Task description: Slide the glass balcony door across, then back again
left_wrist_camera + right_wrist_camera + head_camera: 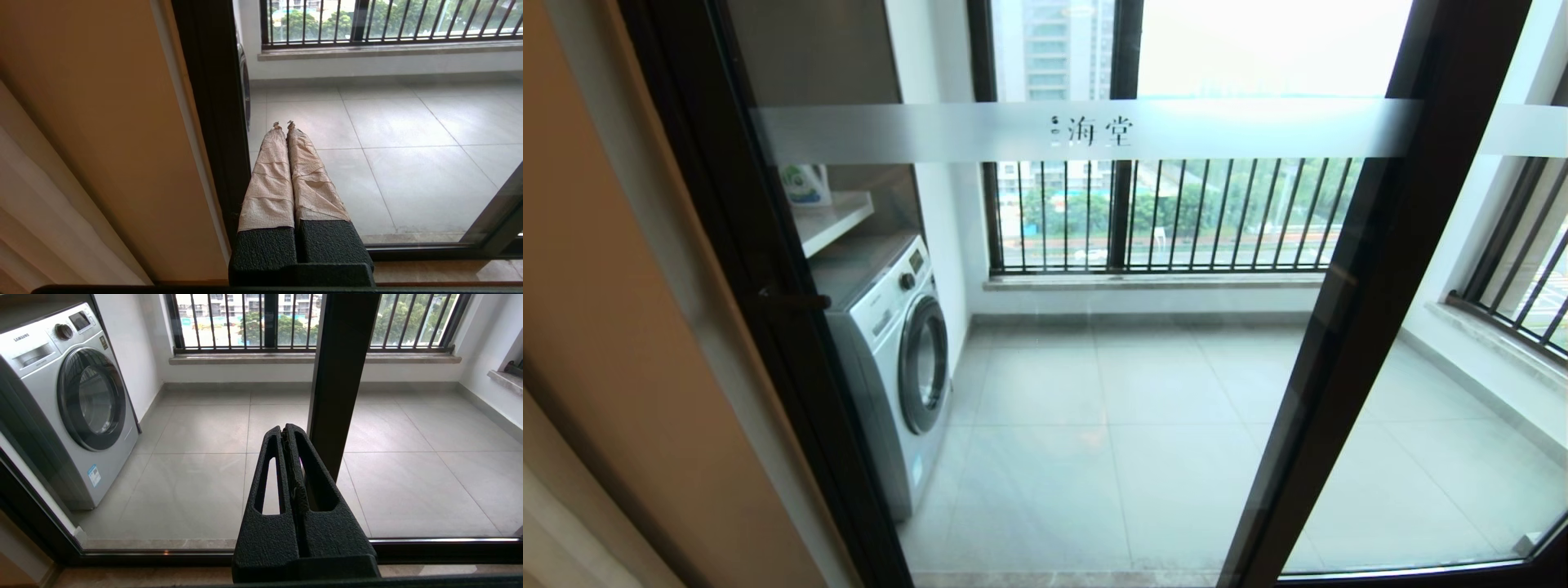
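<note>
The head view takes in the tall glass balcony door in its dark brown-black metal frame (1086,343), filling the middle of the frame, with its frosted horizontal band bearing two Chinese characters (1094,131) across the upper part and its small dark handle (796,300) on the left stile at mid-left. That stile stands against the tan wall (613,327) at the left of the frame. Neither arm appears in this view. Behind the glass stand a white front-loading washing machine (898,359), grey floor tiles (1111,457) and a window with black vertical railing bars (1168,212).

Only the wrist views show the grippers. In the left wrist view, the left gripper (282,123), its fingers wrapped in beige tape, is pressed closed with nothing between them, held just beside the door's left stile. In the right wrist view, the black right gripper (285,430) is likewise clenched and empty, in front of the door's right stile (339,384).
</note>
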`<state>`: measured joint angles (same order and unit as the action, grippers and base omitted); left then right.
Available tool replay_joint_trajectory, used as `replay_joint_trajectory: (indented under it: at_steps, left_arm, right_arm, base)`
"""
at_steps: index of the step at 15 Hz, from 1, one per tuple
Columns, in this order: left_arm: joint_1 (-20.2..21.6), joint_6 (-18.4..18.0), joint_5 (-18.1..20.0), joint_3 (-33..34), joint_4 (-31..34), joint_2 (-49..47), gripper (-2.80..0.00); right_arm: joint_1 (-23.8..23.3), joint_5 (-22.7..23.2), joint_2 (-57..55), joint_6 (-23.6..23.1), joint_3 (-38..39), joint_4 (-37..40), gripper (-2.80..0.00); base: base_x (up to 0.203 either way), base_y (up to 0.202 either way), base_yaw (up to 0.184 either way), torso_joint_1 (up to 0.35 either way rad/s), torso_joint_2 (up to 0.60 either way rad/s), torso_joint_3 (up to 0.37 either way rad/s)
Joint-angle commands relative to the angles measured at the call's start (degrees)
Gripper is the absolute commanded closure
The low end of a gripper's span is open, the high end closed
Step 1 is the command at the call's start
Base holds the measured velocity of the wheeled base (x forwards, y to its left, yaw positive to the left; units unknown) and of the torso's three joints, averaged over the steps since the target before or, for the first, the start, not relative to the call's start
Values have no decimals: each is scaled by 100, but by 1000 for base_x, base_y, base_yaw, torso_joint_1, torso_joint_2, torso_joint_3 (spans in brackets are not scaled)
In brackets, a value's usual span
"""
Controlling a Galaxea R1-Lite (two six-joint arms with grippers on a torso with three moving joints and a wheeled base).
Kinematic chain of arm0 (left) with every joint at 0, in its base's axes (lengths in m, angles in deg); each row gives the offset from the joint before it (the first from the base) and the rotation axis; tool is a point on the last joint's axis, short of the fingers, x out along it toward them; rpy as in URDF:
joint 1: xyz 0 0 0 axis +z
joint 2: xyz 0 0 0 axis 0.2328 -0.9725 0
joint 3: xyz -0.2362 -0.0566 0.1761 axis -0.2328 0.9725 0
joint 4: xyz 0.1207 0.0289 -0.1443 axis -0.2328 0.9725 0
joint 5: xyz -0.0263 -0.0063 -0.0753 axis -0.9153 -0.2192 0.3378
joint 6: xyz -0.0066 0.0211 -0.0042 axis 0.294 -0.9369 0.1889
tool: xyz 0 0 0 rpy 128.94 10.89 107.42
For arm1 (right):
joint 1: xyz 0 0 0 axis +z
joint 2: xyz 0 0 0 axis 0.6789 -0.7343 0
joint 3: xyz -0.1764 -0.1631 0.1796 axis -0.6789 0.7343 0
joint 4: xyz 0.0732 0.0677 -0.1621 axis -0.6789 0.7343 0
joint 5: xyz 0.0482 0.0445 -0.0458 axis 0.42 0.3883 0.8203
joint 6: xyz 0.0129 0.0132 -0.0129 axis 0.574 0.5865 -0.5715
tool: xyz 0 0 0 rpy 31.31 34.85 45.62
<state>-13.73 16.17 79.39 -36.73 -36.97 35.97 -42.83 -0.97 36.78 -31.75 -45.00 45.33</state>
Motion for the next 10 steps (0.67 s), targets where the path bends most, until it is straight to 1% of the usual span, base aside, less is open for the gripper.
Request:
replay_joint_trajectory:
  at_steps: [1, 10]
  left_arm:
    - [0, 1, 0, 9, -1, -11, 0]
    - [0, 1, 0, 9, -1, -11, 0]
  right_arm:
    - [-1, 7, 7, -3, 70, -2, 0]
    - [7, 4, 0, -4, 70, -2, 0]
  base:
    - [0, 0, 0, 0, 0, 0]
    - [0, 0, 0, 0, 0, 0]
